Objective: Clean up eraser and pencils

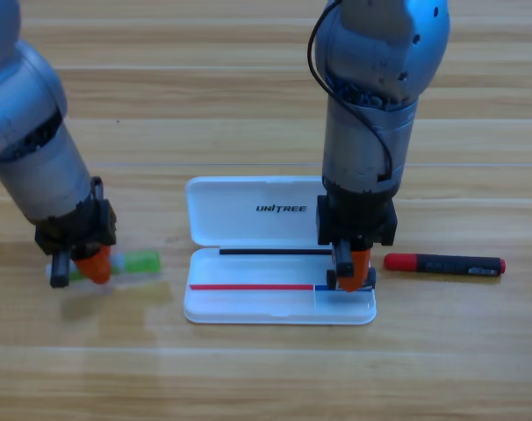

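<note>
The white case lies open at the table's middle. My right gripper points down over the case's small right compartment, shut on the eraser, a small dark block showing at the jaw tips. The red-and-black pencil lies flat on the table just right of the case. At the left, my left gripper is shut on the light green pencil, which sticks out to the right. A faint shadow lies on the wood beneath it.
The case lid lies open flat behind the tray, under the right arm. The left arm's grey body fills the upper left corner. Bare wooden table runs along the front edge.
</note>
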